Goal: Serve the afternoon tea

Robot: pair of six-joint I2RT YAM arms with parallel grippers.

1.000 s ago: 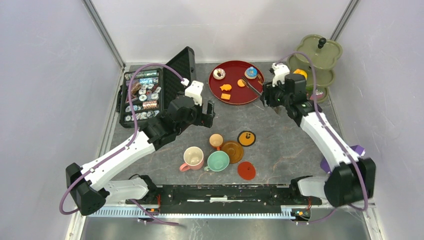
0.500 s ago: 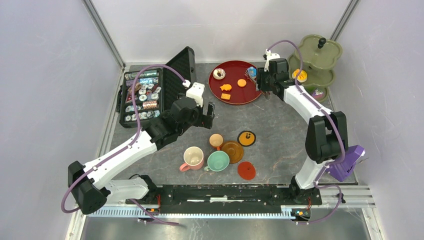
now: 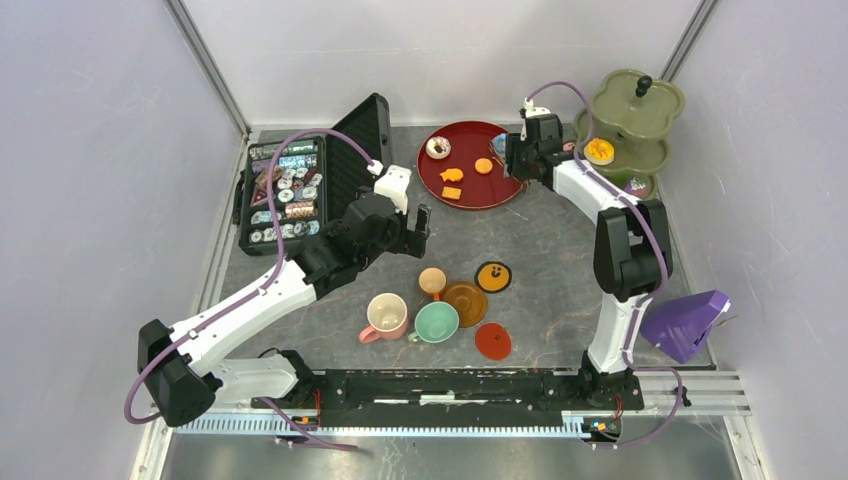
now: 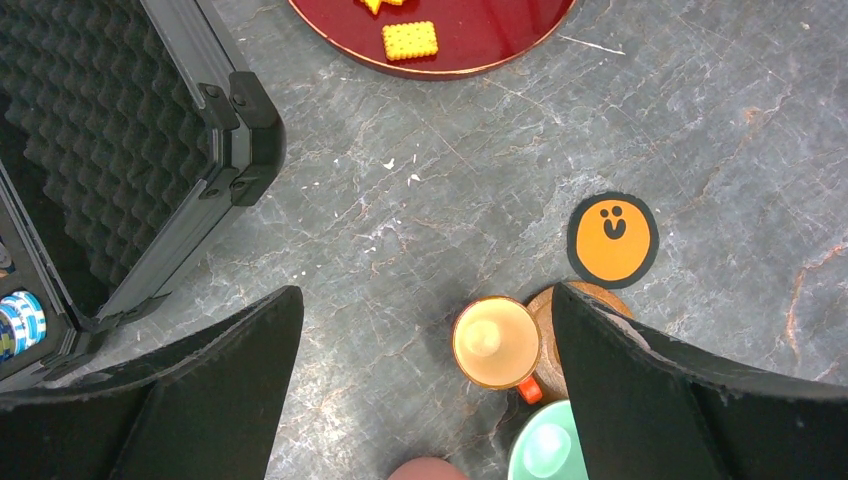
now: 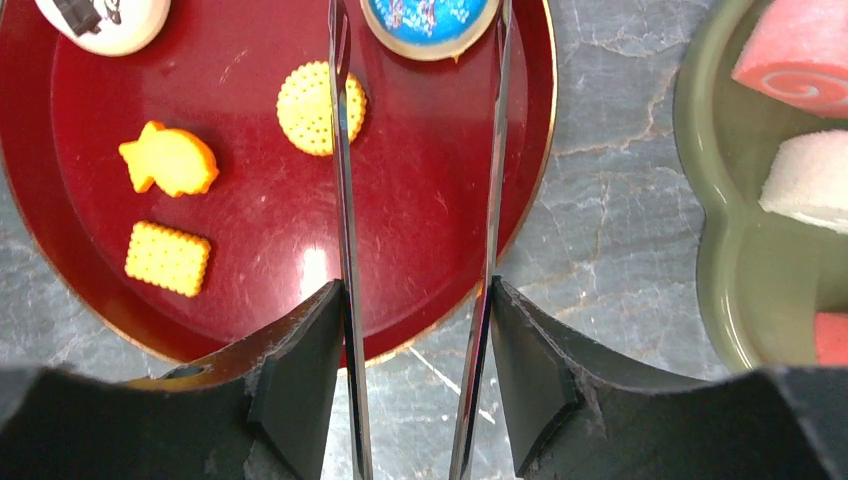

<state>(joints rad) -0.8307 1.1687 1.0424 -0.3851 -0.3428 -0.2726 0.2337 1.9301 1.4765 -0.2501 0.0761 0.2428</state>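
Blue donut [image 5: 432, 18] sitting at 2 o'clock on red plate [image 5: 545, 110]; plate lying at 12 o'clock of desk [image 3: 560, 270].

Tongs [image 5: 343, 200] blades now bracketing donut, right blade just at its edge, not yet squeezing.

My right pincer [image 5: 416, 300] staying half closed, gripping tongs.

Arm just swinging in from green stand [image 3: 640, 110] at 2 o'clock corner to plate rim. Judging this as lining up next pastry for stand.

Biscuits [image 5: 320, 108] and cups [image 3: 436, 322] waiting.

Left pincer [image 4: 425, 370] hanging wide, empty, over cups toward 6 o'clock.
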